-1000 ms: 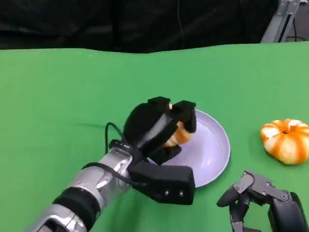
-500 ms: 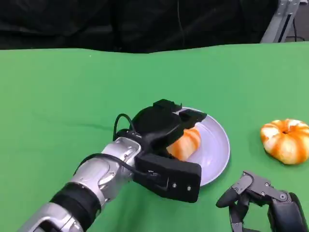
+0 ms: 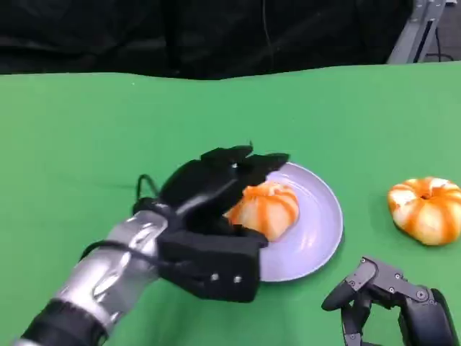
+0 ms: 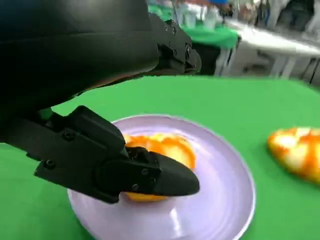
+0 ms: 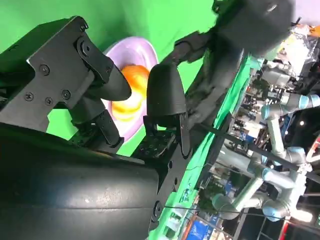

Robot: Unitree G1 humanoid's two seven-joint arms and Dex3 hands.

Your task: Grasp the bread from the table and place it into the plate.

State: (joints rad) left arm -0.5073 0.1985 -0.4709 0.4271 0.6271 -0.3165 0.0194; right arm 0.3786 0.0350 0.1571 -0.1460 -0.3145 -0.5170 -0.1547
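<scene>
- the left hand (image 3: 216, 205) hangs over the near-left edge of the plate (image 3: 317, 238), fingers spread apart and gripping nothing; the lower finger sits so close to the bread that i cannot tell whether it touches.
- the bread (image 3: 265, 207) lies inside the plate, on its left half, so the placing looks done. the risk is in the retreat: a fingertip dragging sideways could roll the bread off or nudge the light plate across the table (image 3: 86, 144).
- a second bread (image 3: 426, 209) rests on the table well right of the plate, out of harm's way.
- the right hand (image 3: 389, 303) hangs at the near right, fingers curled in on nothing; lifting, it would stay clear of the plate's rim.
</scene>
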